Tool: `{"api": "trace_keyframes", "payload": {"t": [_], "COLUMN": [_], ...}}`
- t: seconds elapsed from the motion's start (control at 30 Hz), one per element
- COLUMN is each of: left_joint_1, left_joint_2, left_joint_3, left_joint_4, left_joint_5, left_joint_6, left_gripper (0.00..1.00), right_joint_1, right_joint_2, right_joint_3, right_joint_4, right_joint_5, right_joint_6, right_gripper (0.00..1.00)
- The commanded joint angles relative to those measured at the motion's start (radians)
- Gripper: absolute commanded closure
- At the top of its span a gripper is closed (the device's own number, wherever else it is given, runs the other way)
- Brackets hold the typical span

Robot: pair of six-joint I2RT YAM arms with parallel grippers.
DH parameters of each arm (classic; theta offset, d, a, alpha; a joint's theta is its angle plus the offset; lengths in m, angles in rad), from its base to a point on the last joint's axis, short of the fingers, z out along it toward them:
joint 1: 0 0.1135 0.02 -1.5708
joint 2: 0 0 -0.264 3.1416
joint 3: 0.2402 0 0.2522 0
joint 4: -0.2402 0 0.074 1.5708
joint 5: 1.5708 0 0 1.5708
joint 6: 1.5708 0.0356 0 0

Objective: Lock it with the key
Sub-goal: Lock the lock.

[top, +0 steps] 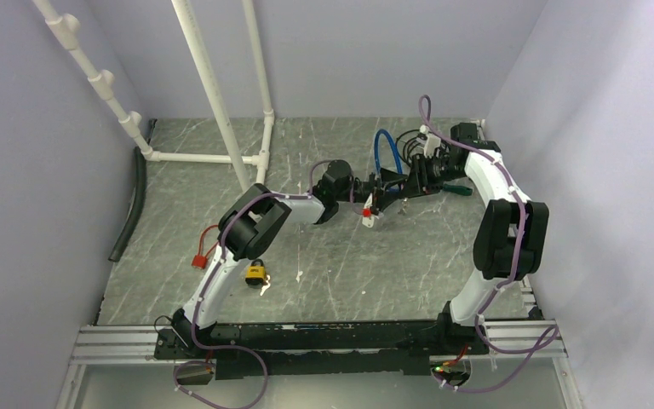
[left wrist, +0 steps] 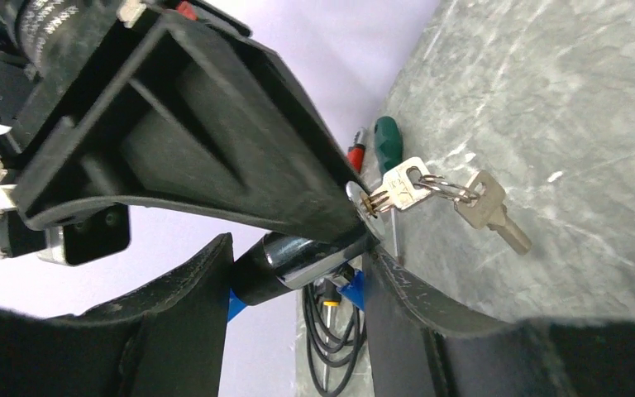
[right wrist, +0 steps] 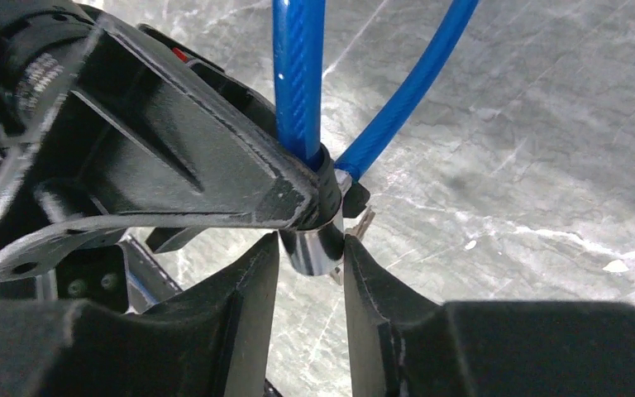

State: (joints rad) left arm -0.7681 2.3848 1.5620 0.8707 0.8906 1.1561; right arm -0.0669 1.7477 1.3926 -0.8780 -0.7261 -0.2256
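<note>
Now, your left end effector (left wrist: 298, 252) is part-closed, with the lock barrel (left wrist: 273, 269) lying lengthwise between its fingers. Both fingers appear to touch the barrel's ends, so I read it as clenched on the barrel, not on the key. The key (left wrist: 401, 188) sits in the barrel's end face, just beyond and above the right-hand fingertip. A spare key (left wrist: 488, 207) dangles from its ring farther out, over the bench (left wrist: 562, 99). The lock is held by your left end effector. Its blue cable (right wrist: 298, 74) loops up and away from the right end effector (right wrist: 310, 248), which is opening around the chrome part of the barrel.

To turn the key well, you likely need to release the right and advance it until the key's flat head lies between the pads. Then close on the flats and roll the wrist about the key's axis while the left holds the barrel firm. Watch the ring, since it could snag a finger.
</note>
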Motion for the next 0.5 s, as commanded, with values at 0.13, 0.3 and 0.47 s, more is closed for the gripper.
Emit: {"api": "trace_keyframes", "payload": {"t": [0.13,0.3,0.47], "left_joint_1": [0.002,0.003,0.003], "left_joint_2": [-0.077,-0.099,-0.144], "left_joint_3": [-0.087,-0.086,-0.062], "left_joint_4": [0.062,0.072,0.029], "left_joint_5": [-0.017,-0.053,-0.08], "left_joint_6": [0.044,0.033,0.03], "left_gripper": [1.0,1.0,1.0], "right_joint_1": [-0.063,-0.109,-0.176], "right_joint_2": [-0.046,-0.098,-0.148], "right_joint_3": [0.094,0.1,0.086], "right_joint_4": [-0.034,-0.008,0.025], "right_joint_5": [-0.141,-0.186,-0.232], "right_joint_6": [-0.015,-0.01,0.006], "right_gripper": [0.39,0.27,0.27]}}
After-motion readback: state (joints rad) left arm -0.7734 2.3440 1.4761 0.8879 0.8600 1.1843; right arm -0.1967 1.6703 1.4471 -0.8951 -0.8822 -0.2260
